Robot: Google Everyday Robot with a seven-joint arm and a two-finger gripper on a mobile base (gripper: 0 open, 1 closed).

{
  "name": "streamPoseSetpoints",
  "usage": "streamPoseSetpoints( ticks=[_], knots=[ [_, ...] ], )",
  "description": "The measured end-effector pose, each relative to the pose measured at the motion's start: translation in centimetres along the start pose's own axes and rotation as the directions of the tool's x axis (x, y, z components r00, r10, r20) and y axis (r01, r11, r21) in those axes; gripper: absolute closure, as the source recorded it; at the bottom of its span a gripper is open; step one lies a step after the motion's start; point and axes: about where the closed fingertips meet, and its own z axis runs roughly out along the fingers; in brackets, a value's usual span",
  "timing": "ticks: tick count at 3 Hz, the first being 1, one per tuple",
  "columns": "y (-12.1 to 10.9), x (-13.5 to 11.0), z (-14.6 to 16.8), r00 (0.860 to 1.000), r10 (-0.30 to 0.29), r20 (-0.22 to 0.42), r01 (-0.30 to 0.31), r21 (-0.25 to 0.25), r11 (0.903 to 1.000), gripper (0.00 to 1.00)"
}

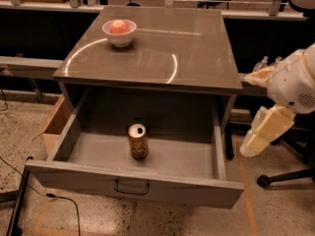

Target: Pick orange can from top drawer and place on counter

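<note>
The robot arm (295, 82) is round and white with tiny dots; its cream gripper (259, 140) is at the right side.
</note>
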Motion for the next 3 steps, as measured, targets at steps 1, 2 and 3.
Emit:
streamPoseSetpoints(
  ticks=[1, 2, 3],
  knots=[
    [1.6, -1.6, 4.7, 0.983, 0.019, 0.182, -0.015, -0.024, 0.9996, 0.00],
    [2.9, -4.9, 9.1, 0.942, 0.023, 0.335, -0.022, -0.008, 0.9997, 0.00],
    [1.4, -6.3, 8.9, 0.933, 0.011, 0.359, -0.034, 0.056, 0.9978, 0.00]
  ],
)
